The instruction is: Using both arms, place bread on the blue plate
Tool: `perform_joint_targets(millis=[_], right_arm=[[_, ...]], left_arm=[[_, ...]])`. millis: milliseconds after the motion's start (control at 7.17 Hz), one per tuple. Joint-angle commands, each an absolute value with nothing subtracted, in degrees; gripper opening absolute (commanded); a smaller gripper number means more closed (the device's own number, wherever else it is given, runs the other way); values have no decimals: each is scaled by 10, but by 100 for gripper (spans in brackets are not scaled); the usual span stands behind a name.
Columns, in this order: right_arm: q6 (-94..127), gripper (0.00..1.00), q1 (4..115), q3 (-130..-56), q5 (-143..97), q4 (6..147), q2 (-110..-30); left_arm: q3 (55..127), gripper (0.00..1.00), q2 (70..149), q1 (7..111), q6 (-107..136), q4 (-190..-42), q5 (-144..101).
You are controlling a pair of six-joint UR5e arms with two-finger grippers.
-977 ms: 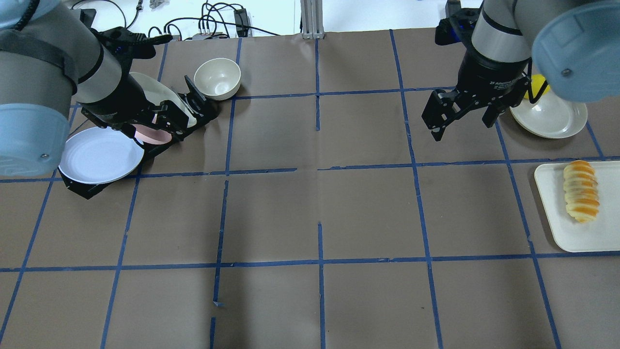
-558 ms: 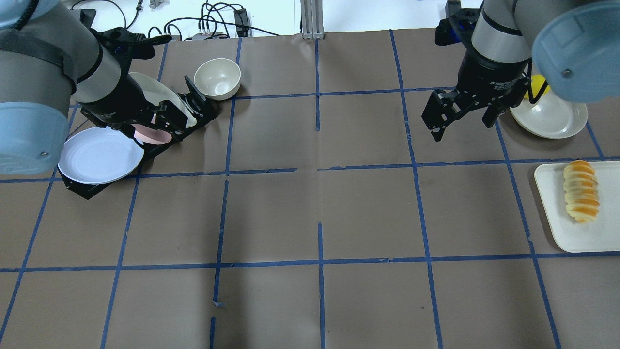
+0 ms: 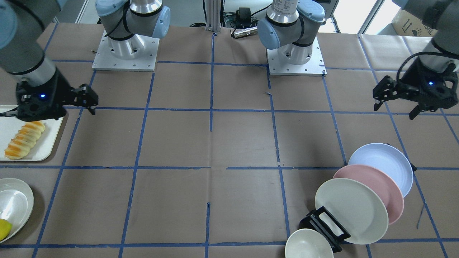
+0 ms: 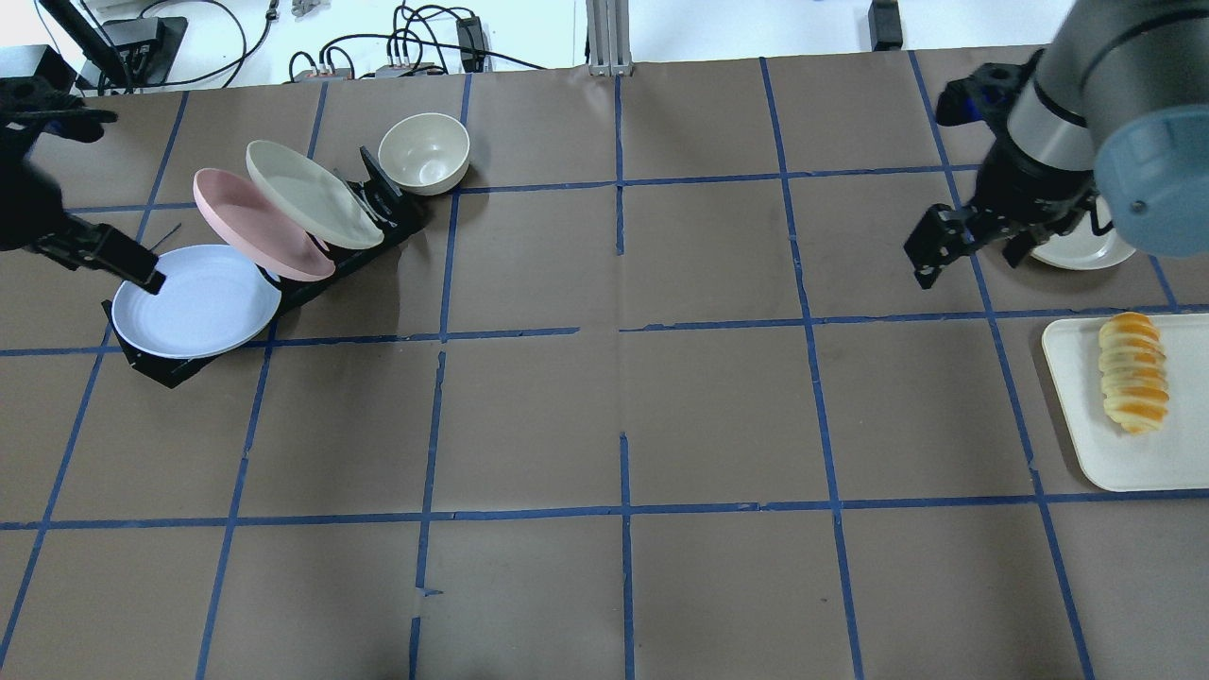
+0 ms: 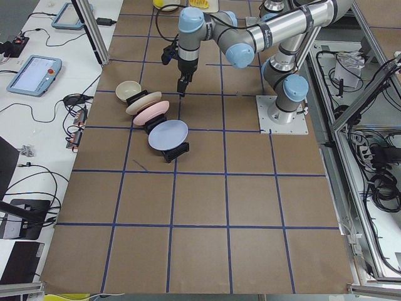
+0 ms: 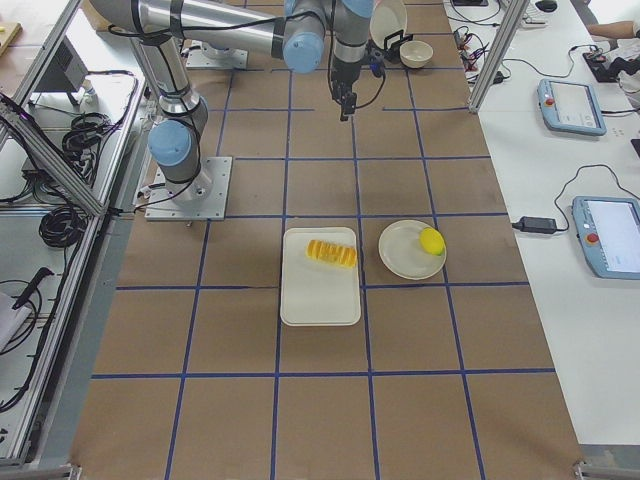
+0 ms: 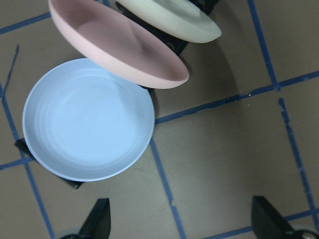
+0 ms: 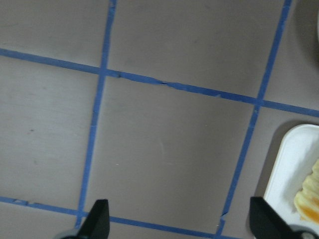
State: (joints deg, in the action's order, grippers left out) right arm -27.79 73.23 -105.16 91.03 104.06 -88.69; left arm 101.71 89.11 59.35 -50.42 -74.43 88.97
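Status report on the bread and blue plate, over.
Left gripper, right gripper both open, empty. Bread untouched on tray. Blue plate in rack, pink plate overhanging its edge.

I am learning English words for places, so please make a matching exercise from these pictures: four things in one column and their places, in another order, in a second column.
Things
1. bread
2. blue plate
3. yellow fruit
4. cream bowl

Places
A. on the table, beside the far end of the black rack
B. on the white tray
C. in the rack, at the end nearest the robot
D. on a round cream plate

Pairs: 1-B; 2-C; 3-D; 4-A
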Motion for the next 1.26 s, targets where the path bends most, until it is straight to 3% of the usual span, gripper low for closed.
perform_joint_targets(millis=[0, 558, 837, 1116], right_arm=[[-407, 98, 570, -1135, 910, 1170, -873], [-437, 98, 470, -1136, 909, 1244, -757], [-437, 98, 466, -1138, 908, 1269, -736], [-437, 97, 466, -1137, 907, 1302, -703]], left_arm=[[992, 100, 966, 507, -670, -697, 865], [805, 100, 1177, 511, -691, -696, 768], [793, 100, 1241, 520, -641, -703, 740], [802, 100, 1254, 544, -587, -717, 744]])
